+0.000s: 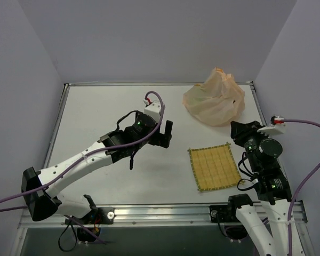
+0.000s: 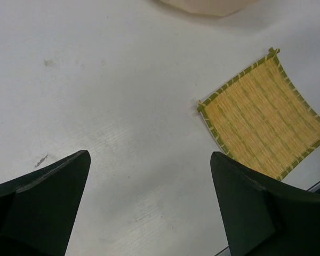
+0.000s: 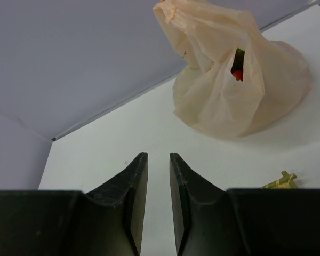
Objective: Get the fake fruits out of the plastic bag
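From above, the bag [image 1: 216,101] is sitting slumped at the far right of the table [image 1: 106,112], its top bunched upward. The left gripper [image 1: 165,134] is hovering mid-table, well apart from the bag. The right gripper [image 1: 240,128] is pointing toward the bag from just beside it. A mat [image 1: 214,166] is lying nearer the bases, between the two arms, clear of both grippers.

In the left wrist view, the left gripper [image 2: 149,202] is holding its jaws spread wide over bare table, with nothing between them. The mat [image 2: 264,114] is lying ahead to the right, and only the bag's lower edge [image 2: 202,5] is showing at the top.

In the right wrist view, the right gripper [image 3: 159,176] is keeping its jaws almost closed, a thin slit between them, gripping nothing. The bag [image 3: 224,101] is sitting ahead, and the fruits [image 3: 238,66] are showing only as a bit of red and green through a gap by the handles; how many are inside cannot be told. A mat corner [image 3: 280,181] is poking in at the lower right.

The risks are probably these: the thin film is likely to slide or lift whole if only one arm is pulling, and near-closed jaws may push the handles shut instead of entering. The crumpled top is blocking the way to the fruits; the wall close behind is leaving little room.
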